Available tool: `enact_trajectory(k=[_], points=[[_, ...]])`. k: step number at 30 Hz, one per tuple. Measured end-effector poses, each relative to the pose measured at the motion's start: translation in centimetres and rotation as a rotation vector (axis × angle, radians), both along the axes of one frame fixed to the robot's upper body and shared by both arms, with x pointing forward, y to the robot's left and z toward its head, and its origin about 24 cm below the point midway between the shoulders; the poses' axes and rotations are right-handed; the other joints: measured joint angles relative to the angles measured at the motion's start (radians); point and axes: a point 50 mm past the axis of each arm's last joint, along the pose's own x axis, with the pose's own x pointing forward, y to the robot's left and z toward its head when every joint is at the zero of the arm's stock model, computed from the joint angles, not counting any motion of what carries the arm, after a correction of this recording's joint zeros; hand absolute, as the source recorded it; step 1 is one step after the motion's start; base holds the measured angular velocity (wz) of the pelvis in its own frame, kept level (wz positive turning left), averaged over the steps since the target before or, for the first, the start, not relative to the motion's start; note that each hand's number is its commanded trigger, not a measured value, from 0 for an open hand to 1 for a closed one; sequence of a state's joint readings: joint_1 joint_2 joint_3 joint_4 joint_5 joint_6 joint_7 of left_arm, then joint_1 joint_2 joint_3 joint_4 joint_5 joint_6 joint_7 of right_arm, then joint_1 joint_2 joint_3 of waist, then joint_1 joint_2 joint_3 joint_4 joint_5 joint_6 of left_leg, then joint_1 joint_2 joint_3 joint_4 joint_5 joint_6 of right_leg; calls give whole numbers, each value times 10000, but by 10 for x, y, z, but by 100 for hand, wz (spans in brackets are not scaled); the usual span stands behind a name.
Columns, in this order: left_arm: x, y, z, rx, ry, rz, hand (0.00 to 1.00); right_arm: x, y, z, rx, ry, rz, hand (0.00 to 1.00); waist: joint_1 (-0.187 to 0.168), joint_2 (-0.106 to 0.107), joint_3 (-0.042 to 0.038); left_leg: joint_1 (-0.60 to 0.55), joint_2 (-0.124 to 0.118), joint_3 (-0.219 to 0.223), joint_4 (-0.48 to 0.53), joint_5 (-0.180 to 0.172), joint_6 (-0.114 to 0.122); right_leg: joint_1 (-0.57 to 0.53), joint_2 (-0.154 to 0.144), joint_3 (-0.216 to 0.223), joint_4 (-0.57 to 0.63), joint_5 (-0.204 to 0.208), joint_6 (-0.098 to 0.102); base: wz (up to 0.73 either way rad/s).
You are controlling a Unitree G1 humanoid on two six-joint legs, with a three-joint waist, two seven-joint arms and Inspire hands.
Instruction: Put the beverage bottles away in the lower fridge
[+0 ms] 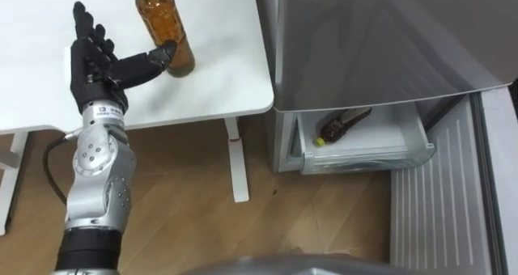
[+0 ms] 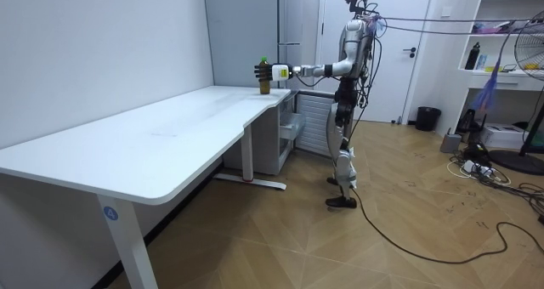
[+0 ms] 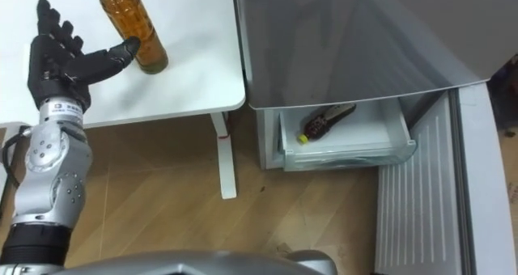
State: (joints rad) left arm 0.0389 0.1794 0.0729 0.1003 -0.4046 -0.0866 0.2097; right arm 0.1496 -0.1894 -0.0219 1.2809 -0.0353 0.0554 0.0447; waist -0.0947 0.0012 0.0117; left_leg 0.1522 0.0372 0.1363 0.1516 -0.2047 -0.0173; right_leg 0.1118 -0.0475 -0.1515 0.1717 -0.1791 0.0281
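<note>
Two drinks are showing: the left hand [image 1: 94, 63], fingers spread ready to grasp, thumb seemingly touching, is hovering beside the tea bottle [image 1: 166, 26] on the white table [image 1: 227, 81]; a dark bottle [image 1: 341, 123] is lying in the open fridge drawer [image 1: 364, 155].

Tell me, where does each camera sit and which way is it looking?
Left eye view: on the robot's head, looking down at the white table, a standing bottle and the open fridge drawer; the left hand and forearm show.
Right eye view: beside it on the head, same scene, same arm.
Room view: off in the room, facing along the table towards the fridge; the whole robot shows.
All share the hand at the bottle.
</note>
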Motion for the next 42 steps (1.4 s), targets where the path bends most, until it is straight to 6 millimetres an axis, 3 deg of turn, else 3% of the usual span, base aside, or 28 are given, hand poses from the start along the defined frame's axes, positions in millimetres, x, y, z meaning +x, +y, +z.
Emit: enact_trajectory(k=[10,18,22,33,42], points=[[1,-1,-3,-803,210,-127,0,-6,0,0,8,255,70,0,-80,-19,0,68,12,176,3,0,0,-88,15,187,133,-5,-6,-5],[13,0,-14,-1193,1119,-490,0,-8,-4,1,0,788,554,0,-140,230,11,149,57,250,-26,-13,-18,-69,74,264,169,8,-27,-2],[16,2,-16,-1220,1356,-497,0,-15,-4,2,-53,968,602,0,-129,349,-57,178,59,284,-34,-14,-19,-86,84,370,191,13,-36,-6],[34,23,-5,-817,1357,-38,0,-17,-6,2,-120,1107,745,0,-174,319,-44,146,69,428,-61,-20,-13,-271,124,631,341,9,-47,-6],[37,39,3,-776,1098,579,0,-20,-8,3,0,1247,600,0,-421,308,-45,161,81,487,-35,-22,-18,-274,148,711,328,20,-63,-2]])
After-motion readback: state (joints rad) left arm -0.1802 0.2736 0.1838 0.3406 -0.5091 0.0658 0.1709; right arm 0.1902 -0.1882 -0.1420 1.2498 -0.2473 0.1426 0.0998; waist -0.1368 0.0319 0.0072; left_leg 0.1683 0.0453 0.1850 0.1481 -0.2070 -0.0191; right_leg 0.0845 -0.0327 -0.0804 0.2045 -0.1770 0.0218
